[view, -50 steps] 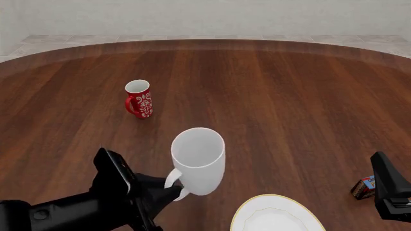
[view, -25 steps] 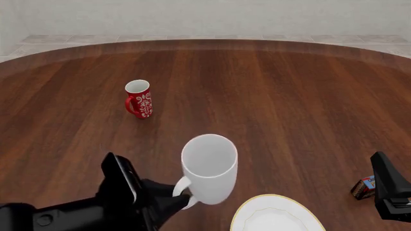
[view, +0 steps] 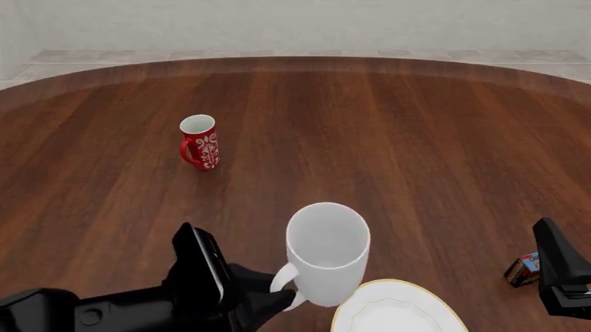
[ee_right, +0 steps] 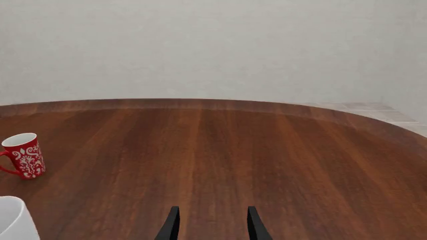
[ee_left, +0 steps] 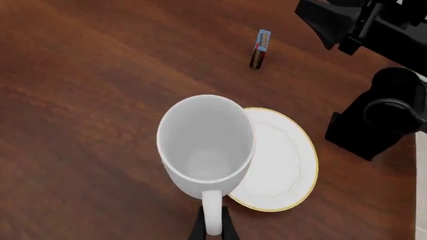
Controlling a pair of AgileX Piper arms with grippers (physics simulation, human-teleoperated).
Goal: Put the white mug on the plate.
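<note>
Left gripper (ee_left: 212, 231): we had it clenched on the white mug's (view: 327, 252) loop handle.
Mug: upright, mouth up, carried above the table (view: 416, 138), its base overlapping the plate's (view: 397, 311) far-left rim.
Key relation: we judged the plate's centre lay rightward of the mug.
Right gripper (ee_right: 211, 222): fingers parted, holding nothing, well apart.

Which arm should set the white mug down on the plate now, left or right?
Left. The left gripper already pinches the white mug by its handle, right beside the plate. The right gripper is open, holding nothing, off to the side.
</note>
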